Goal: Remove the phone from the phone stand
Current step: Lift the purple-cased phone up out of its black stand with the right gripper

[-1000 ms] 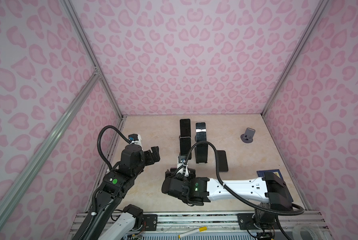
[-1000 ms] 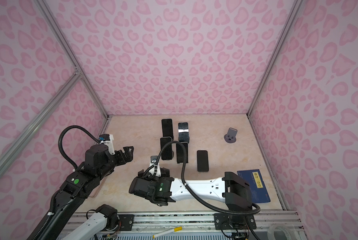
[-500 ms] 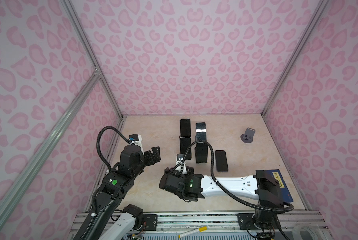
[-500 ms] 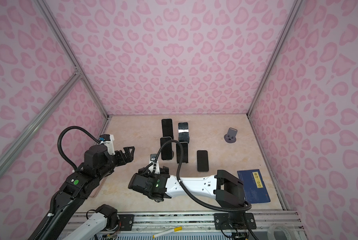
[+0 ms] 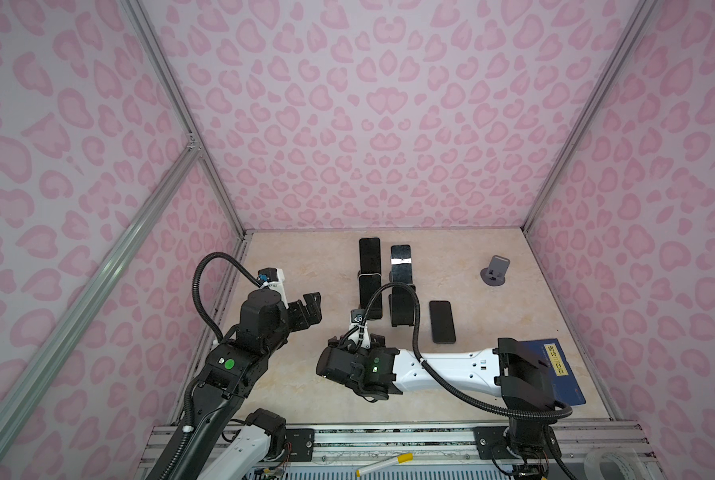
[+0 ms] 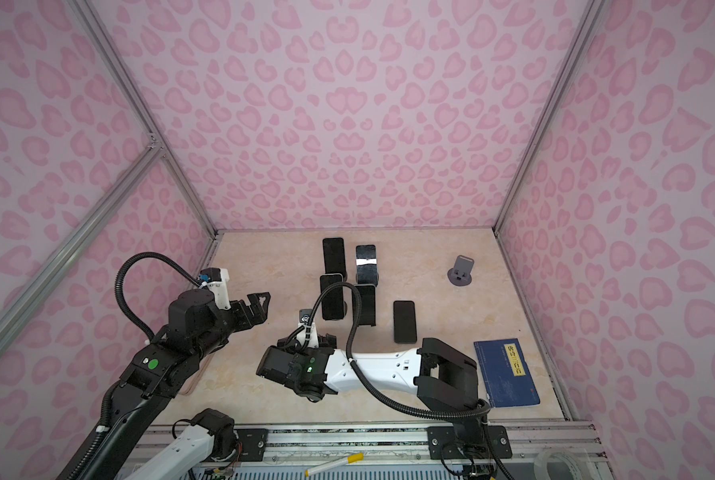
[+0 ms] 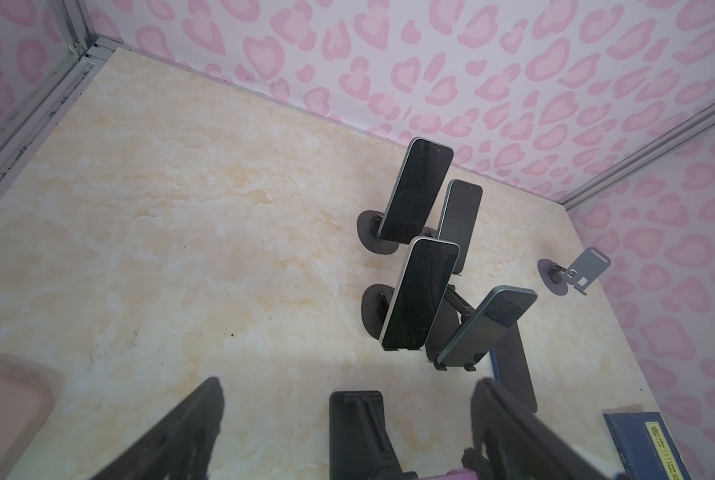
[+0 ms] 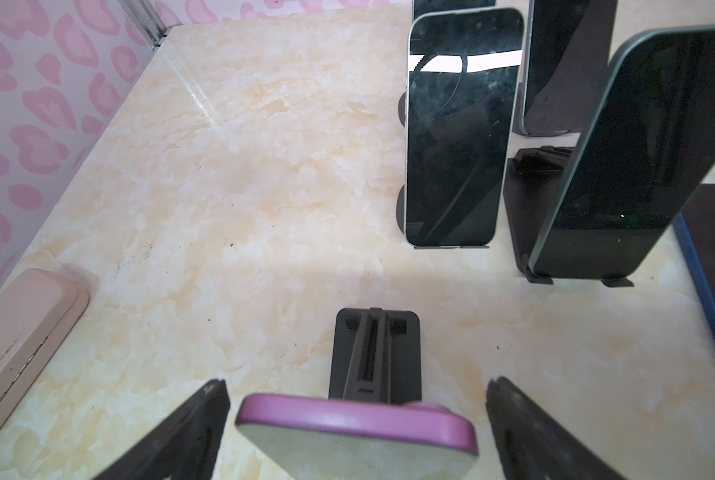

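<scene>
Purple phone (image 8: 355,432) sits on its stand (image 8: 374,353) inside the wide-spread right claw (image 8: 357,386).

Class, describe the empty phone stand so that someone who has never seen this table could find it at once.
Start at the beige marbled tabletop and look toward its far right corner, near the pink wall. Well to the right of the cluster of propped-up phones stands a small grey phone stand on a round base. Unlike its neighbours, its tilted plate carries no phone.
</scene>
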